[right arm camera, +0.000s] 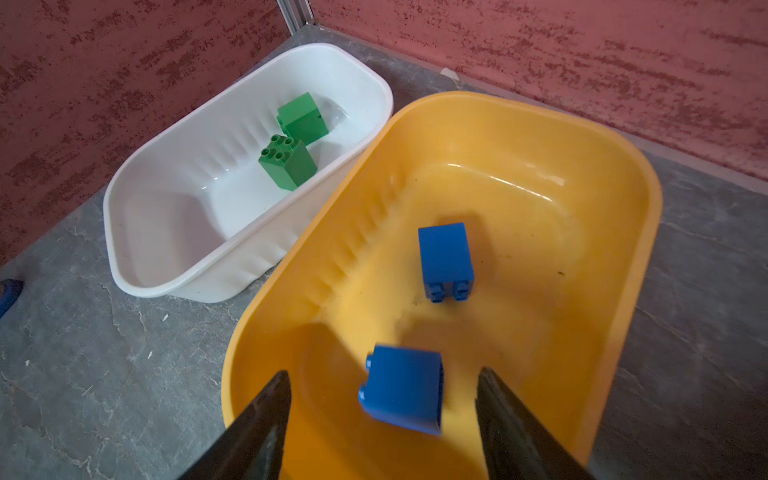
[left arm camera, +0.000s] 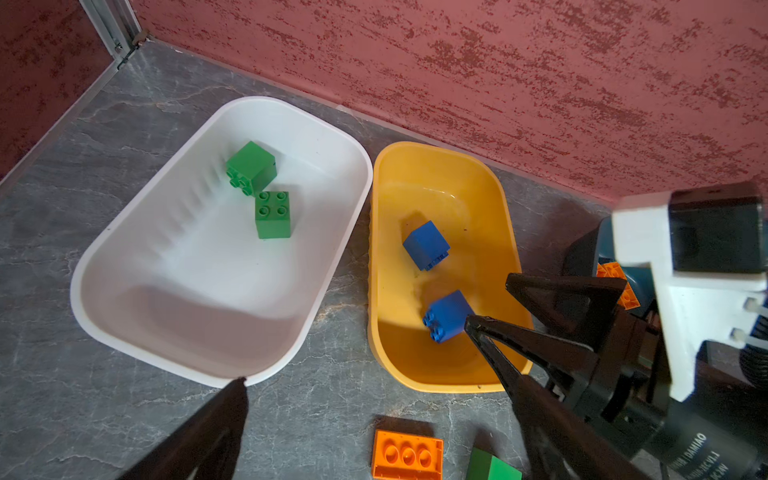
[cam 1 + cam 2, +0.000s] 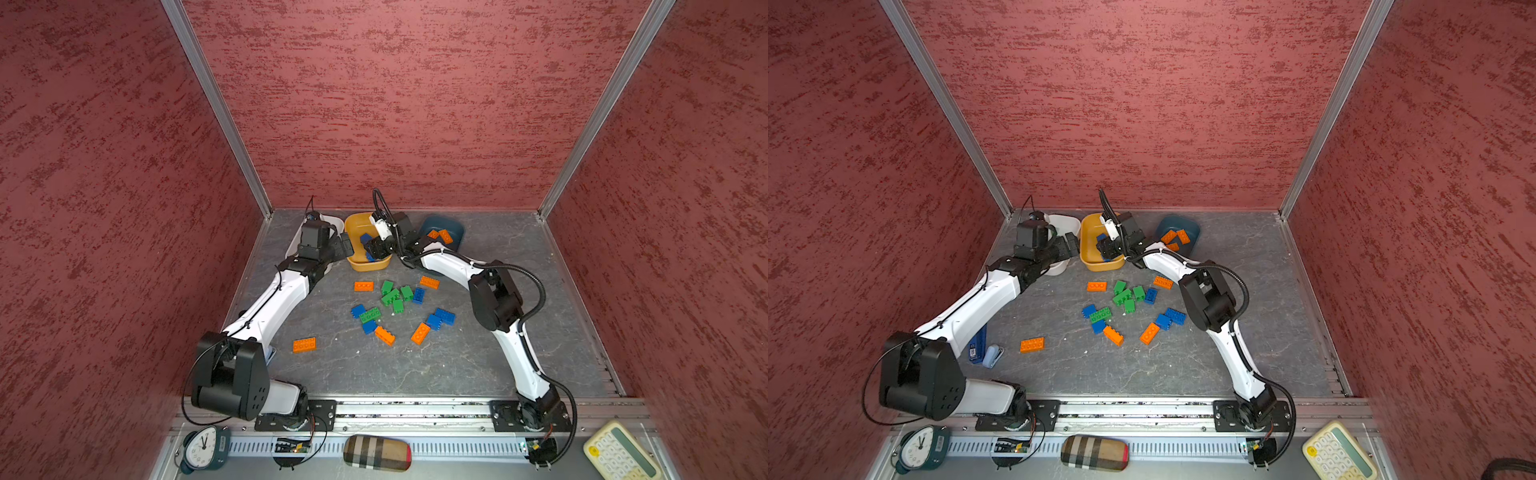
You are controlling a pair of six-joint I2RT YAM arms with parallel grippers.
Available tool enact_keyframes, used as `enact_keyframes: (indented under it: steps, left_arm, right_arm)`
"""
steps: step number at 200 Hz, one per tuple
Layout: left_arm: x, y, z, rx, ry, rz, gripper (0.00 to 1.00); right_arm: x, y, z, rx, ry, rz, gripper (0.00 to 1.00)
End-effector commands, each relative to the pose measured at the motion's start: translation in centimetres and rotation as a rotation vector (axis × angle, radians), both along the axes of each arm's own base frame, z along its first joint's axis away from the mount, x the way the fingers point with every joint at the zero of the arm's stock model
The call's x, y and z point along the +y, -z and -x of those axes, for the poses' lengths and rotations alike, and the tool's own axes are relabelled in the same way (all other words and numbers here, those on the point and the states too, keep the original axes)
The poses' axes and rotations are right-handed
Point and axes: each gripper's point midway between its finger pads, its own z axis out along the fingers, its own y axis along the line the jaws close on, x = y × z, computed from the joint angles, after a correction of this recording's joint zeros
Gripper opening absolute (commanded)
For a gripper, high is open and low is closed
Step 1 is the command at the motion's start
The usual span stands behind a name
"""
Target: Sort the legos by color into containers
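Top views: grey tabletop (image 3: 436, 365) (red walls (image 3: 415, 104))

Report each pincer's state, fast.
Left pincer: open, empty.
Right pincer: open; a blue lego lies ungripped between its jaws, in the yellow tub.

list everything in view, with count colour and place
white tub: 1, back left
yellow tub: 1, back middle
teal tub: 1, back right
green bricks: 2 in white tub, about 5 loose mid-table
blue bricks: 2 in yellow tub, about 5 loose
orange bricks: at least 2 in teal tub, 5 loose
stapler-like object: 1, blue, front left
clock: 1, teal, front ledge
plaid case: 1, front ledge
calculator: 1, cream, front ledge
left gripper: open, beside white tub
right gripper: open, over yellow tub
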Motion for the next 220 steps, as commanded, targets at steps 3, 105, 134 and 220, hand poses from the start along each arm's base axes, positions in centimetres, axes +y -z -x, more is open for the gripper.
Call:
enact_keyframes:
  steps: [3, 105, 134, 220]
  left_arm:
    - [-0.7, -0.7, -0.5, -0.037, 0.001, -0.040, 0.99]
    - [-7.2, -0.7, -0.1, -0.038, 0.207, 0.024, 0.99]
    - [-9.3, 1.2, 0.9, 0.051, 0.247, -0.020, 0.99]
    - [-13.0, 8.0, 4.2, 0.309, 0.294, -0.044, 0.99]
  right_arm:
    - [-1.2, -4.6, 1.3, -0.078, -0.021, -0.007, 0.79]
    - [-11.6, -5.4, 9.4, 0.054, 0.357, -0.272, 0.99]
    - [-13.6, -4.2, 10.5, 0.123, 0.419, -0.268, 0.99]
    - [-17.0, -2.4, 13.2, 0.152, 0.503, -0.222, 0.99]
